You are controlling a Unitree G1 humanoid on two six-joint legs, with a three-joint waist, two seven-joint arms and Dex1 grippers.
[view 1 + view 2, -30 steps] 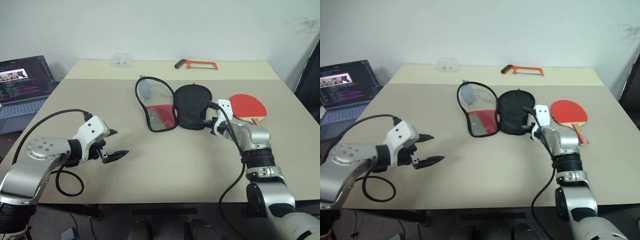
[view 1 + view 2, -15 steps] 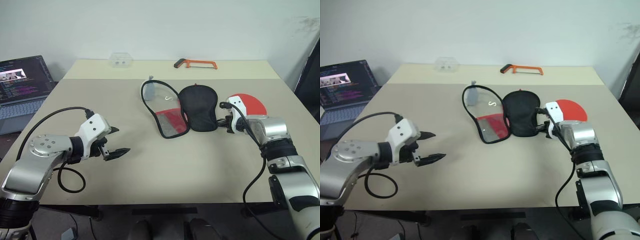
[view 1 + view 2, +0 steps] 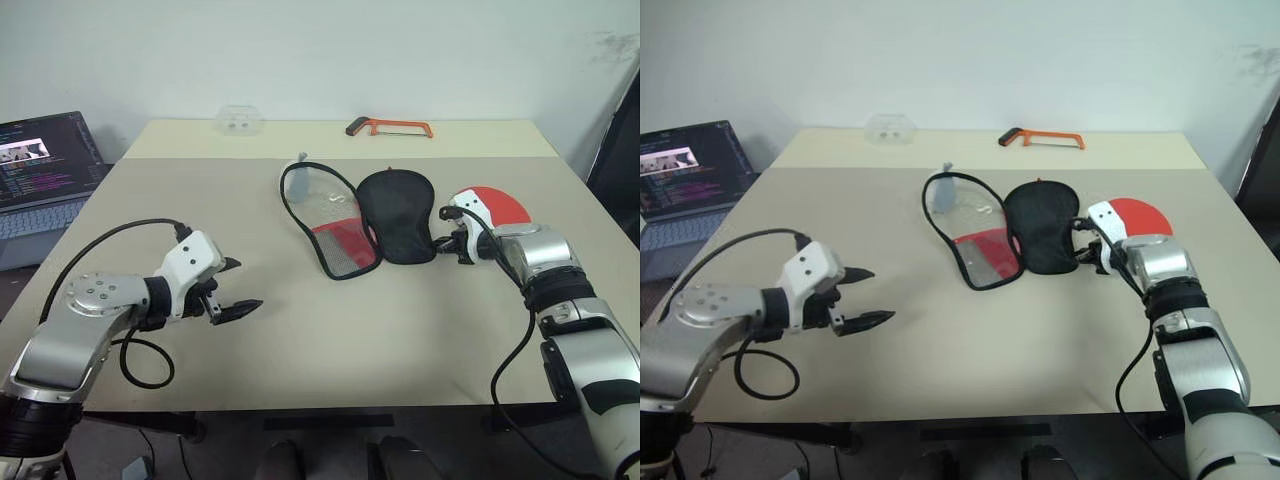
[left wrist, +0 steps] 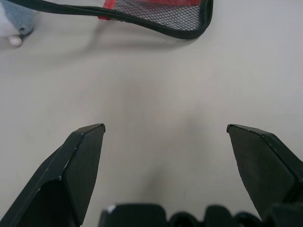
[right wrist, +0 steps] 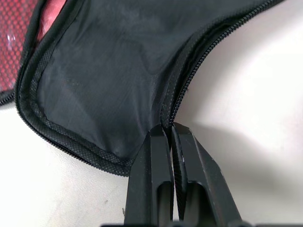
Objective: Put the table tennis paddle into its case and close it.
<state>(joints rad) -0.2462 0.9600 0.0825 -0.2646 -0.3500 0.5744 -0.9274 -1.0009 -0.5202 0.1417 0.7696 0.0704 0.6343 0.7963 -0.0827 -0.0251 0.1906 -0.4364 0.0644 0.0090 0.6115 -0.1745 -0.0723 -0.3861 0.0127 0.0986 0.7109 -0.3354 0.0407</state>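
Nothing legible; the laptop [image 3: 45, 165] screen's text is too small.

My arms are silver-grey metal with black joint rings. A round cap with small screws sits on the left forearm. Each wrist carries a white housing, and a black cable loops from each. The left claw [image 3: 232, 289] and right claw [image 3: 441, 243] each have two pointed black fingers.
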